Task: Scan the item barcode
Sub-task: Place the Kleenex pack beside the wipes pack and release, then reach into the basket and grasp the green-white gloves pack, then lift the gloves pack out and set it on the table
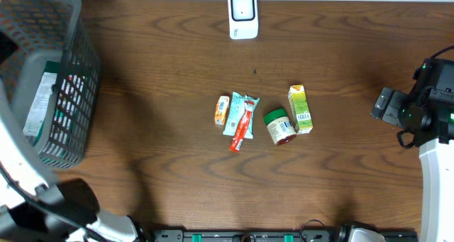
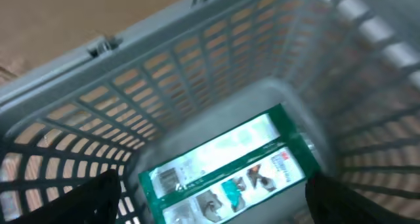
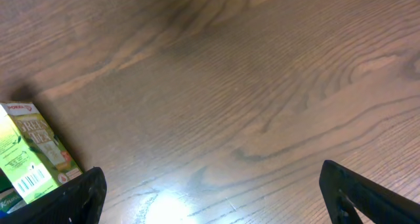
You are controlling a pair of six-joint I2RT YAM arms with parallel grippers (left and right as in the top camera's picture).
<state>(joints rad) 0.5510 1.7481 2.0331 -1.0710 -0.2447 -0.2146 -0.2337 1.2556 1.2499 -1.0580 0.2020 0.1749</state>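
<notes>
A mock shop checkout on a wooden table point(image 1: 340, 57): a grey mesh basket point(image 1: 74, 79) stands at the left edge with a box point(image 2: 230, 165) inside, a white scanner point(image 1: 242, 15) sits at the far edge, and a drink carton point(image 1: 300, 108), a jar point(image 1: 279, 125) and packets point(image 1: 240, 114) lie mid-table

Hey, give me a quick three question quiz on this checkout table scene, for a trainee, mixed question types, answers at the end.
1. Where is the green-and-white box? A on the table; B in the gray basket; C in the right gripper.
2. True or false: the left gripper stands open over the basket.
3. Fill in: the jar beside the carton has a ____ lid.
Key: 1 B; 2 true; 3 green.
</notes>
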